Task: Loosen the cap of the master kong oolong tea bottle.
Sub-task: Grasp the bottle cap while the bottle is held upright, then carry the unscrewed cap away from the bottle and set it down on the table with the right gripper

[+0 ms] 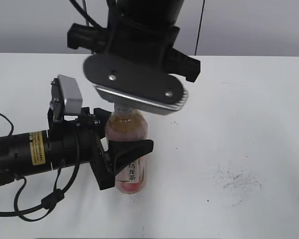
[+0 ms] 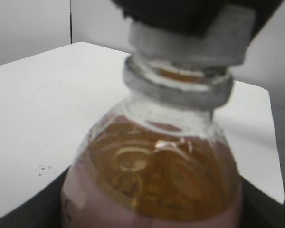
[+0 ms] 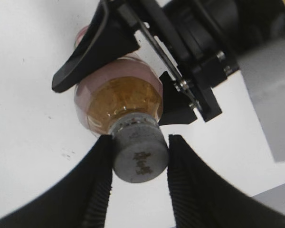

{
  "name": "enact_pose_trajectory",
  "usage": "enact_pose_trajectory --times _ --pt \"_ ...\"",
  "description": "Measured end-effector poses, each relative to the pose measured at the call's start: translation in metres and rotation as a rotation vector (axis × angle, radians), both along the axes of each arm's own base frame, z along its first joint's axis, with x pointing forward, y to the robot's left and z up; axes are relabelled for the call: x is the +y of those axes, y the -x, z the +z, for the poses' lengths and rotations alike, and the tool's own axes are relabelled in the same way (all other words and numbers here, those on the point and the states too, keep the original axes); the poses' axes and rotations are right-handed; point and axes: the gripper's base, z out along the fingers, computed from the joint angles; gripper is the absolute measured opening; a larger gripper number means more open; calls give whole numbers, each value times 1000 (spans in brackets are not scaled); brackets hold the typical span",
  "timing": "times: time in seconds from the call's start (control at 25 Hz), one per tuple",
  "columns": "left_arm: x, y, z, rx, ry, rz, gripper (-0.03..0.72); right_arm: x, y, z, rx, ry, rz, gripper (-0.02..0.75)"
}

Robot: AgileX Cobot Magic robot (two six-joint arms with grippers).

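Now the right gripper (image 3: 138,142) pinches the cap (image 3: 139,153) just left of centre, while the left gripper (image 1: 120,147) hugs the bottle (image 1: 129,149) of brown tea standing on the table (image 1: 249,109).

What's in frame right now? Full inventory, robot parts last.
master kong oolong tea bottle: 1, clear with amber tea and pink-white label, upright at table centre-left.
cap: 1, grey-white, on the bottle neck.
table: 1, white, dark scuffs on its right part.
left gripper: 1, black, clamped around the bottle body from the left.
right gripper: 1, black, above the bottle, fingers against both sides of the cap.
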Motion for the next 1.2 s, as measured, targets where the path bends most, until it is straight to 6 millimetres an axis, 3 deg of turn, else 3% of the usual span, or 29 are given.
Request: enact_pose_trajectory --times 0.12,0.32,0.64,0.8,1.0,1.2 --pt "0 0 0 1 1 3 445 0 0 0 -75 36 251 267" --pt "0 0 0 1 0 -1 445 1 3 3 -134 58 450 267" --pt "-2 2 2 -13 25 -23 445 -4 11 15 -178 57 517 267" --pt "-1 1 -1 8 3 -5 445 -8 16 31 -215 31 519 267" --pt "-1 1 -1 7 4 -5 445 -13 11 33 -219 63 336 267" --pt "-1 1 -1 7 4 -5 445 -37 -14 28 -188 62 -263 267"
